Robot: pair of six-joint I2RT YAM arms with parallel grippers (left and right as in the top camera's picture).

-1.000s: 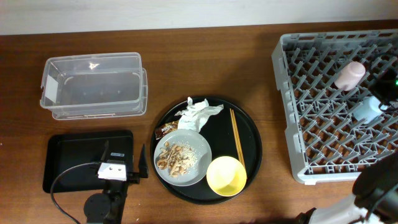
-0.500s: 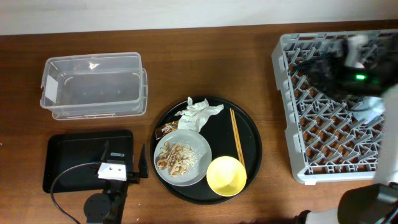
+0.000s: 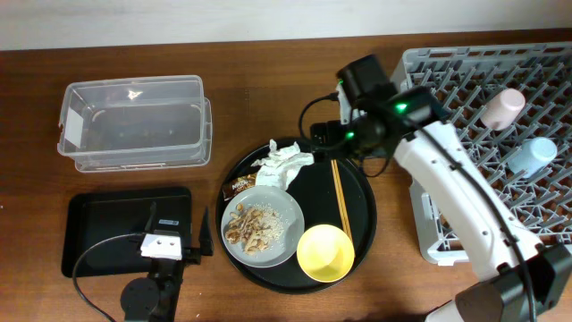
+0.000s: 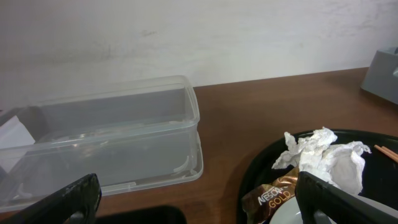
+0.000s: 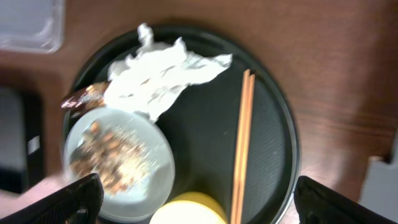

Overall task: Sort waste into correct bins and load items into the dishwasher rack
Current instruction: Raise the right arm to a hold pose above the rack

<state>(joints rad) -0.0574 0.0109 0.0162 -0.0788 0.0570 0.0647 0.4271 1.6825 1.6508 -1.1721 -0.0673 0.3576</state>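
Overhead, the right gripper (image 3: 340, 136) is being held over the far edge of the round tray (image 3: 371, 215), with its jaws hidden under the wrist.

In the right wrist view, its fingers are being shown spread and empty, with the chopsticks (image 5: 241, 143) lying below and between them. If the closing is done off-centre, one stick could be pinched alone and the other rolled against the yellow bowl (image 5: 186, 214).

In the left wrist view, the left gripper (image 4: 199, 205) is being held spread and empty, with the wrapper (image 4: 273, 196) just ahead of it.

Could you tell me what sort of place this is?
Probably a lab mock-up of a dish-clearing station: a grey dishwasher rack, a round black serving tray, and a clear tub on a wooden table.
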